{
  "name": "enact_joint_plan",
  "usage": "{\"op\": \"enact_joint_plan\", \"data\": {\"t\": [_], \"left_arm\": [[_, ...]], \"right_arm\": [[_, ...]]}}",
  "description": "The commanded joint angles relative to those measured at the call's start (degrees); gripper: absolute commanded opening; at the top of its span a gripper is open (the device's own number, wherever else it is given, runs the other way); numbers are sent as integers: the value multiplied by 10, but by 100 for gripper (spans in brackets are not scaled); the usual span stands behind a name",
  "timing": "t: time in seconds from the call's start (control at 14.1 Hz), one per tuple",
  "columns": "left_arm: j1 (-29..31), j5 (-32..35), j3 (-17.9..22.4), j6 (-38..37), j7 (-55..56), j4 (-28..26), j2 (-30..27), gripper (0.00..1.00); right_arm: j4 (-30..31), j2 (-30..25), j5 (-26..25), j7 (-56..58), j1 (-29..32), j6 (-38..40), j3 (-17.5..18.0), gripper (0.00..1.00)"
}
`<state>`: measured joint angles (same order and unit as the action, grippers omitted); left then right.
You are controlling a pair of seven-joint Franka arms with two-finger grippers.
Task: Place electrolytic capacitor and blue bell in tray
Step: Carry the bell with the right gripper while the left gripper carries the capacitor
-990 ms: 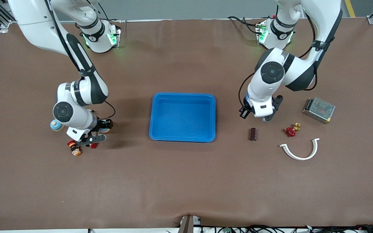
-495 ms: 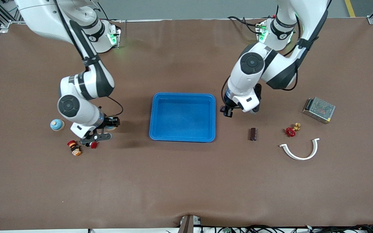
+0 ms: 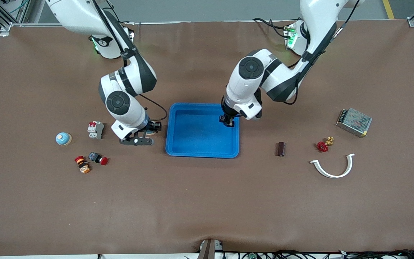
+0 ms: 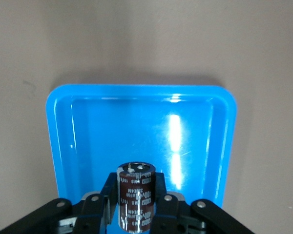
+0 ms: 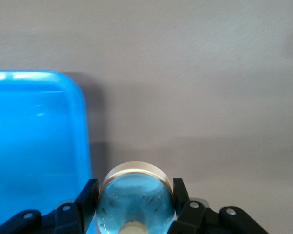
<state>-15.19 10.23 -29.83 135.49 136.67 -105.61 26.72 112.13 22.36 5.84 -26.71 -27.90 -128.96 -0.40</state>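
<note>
Both loads are in transit. The left gripper [image 3: 226, 122], clamped on the electrolytic capacitor [image 4: 136, 194], hangs over the tray [image 3: 178, 151] at frame centre and needs lowering and release. The right gripper [image 3: 148, 131], clamped on the blue bell [image 5: 135, 200], must first clear the rim.

The front view looks down from high on the whole tabletop [image 3: 207, 201]. Both wrist views look down closely and share the tray [image 4: 58, 146].

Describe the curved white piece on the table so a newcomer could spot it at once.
Start at the blue tray mid-table and go toward the left arm's end, past the small dark cylinder. The curved white piece lies just nearer the camera than the red-and-brass valve: the only white, flat, half-ring shape there.
</note>
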Motion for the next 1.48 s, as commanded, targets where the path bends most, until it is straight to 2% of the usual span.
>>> {"op": "enact_joint_plan", "data": {"t": [0.0,0.35,0.92,1.41], "left_arm": [[-19,39,3,0,41,38,44,0],[-29,120,4,0,92,54,99,0],[-43,162,8,7,106,58,136,0],[-43,193,8,21,126,58,156,0]], "right_arm": [[8,-6,39,-14,-28,-11,-6,36],[12,2,43,-79,-75,-34,-6,36],[25,32,43,-121,-122,-71,-6,36],[25,64,44,-134,-133,-118,-6,36]]}}
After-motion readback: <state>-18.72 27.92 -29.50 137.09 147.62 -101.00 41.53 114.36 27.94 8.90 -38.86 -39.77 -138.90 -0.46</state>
